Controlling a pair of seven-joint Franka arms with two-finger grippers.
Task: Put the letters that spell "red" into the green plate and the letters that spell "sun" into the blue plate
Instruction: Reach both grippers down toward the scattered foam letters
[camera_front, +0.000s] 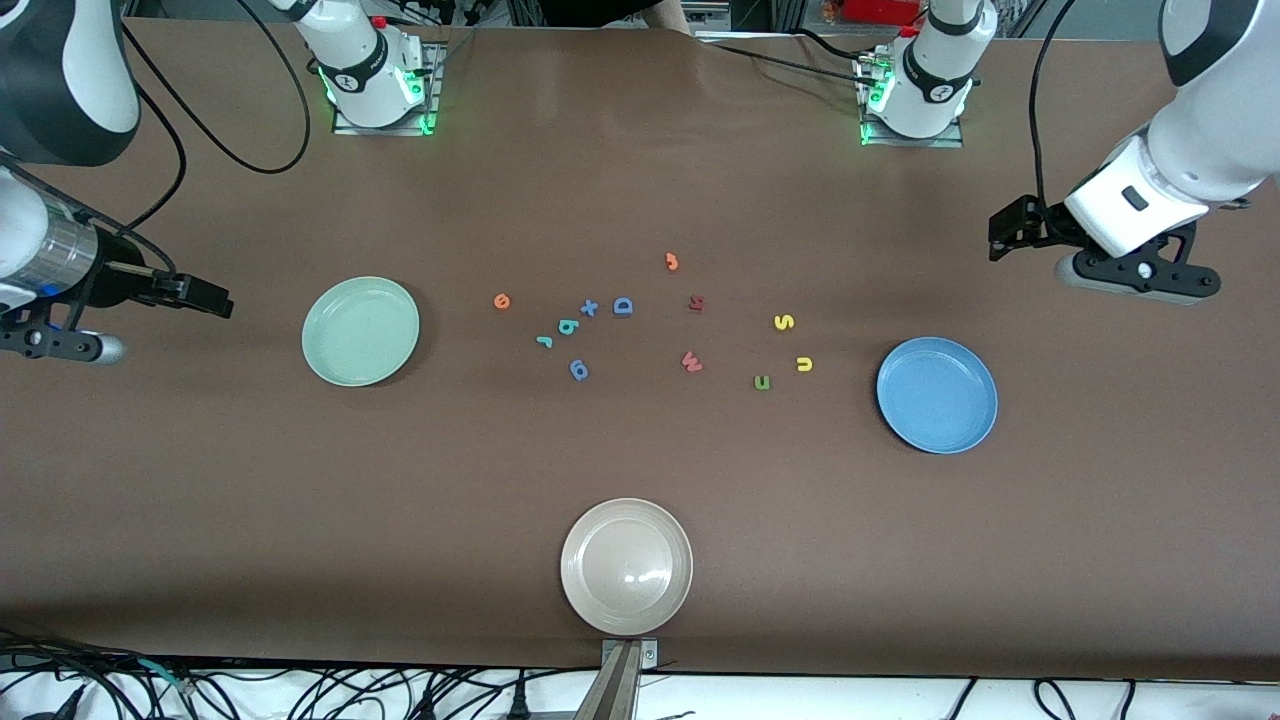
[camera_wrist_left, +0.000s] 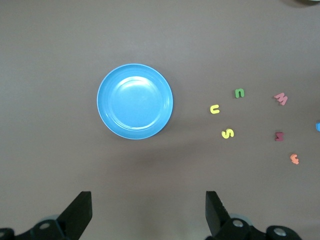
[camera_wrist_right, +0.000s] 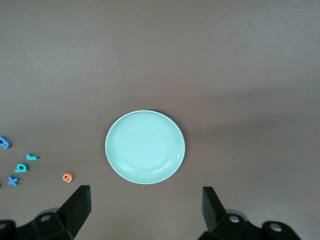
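Observation:
The empty green plate (camera_front: 360, 332) (camera_wrist_right: 145, 147) lies toward the right arm's end, the empty blue plate (camera_front: 937, 394) (camera_wrist_left: 135, 101) toward the left arm's end. Between them on the table lie the orange "e" (camera_front: 502, 301) (camera_wrist_right: 67, 177), teal "r" (camera_front: 545, 341), teal-blue "d" (camera_front: 568, 326), yellow "s" (camera_front: 784, 322) (camera_wrist_left: 228, 133), yellow "u" (camera_front: 804, 364) (camera_wrist_left: 215, 109) and green "n" (camera_front: 762, 382) (camera_wrist_left: 240, 93). My left gripper (camera_front: 1008, 232) (camera_wrist_left: 148, 210) hangs open and empty over bare table beside the blue plate. My right gripper (camera_front: 200, 294) (camera_wrist_right: 146, 207) hangs open and empty beside the green plate.
A beige plate (camera_front: 626, 566) sits near the table's front edge. Other letters lie among the task's: a blue cross (camera_front: 589, 308), a darker blue "D" (camera_front: 623, 306), a dark blue round letter (camera_front: 579, 370), two red letters (camera_front: 691, 361) and an orange one (camera_front: 672, 262).

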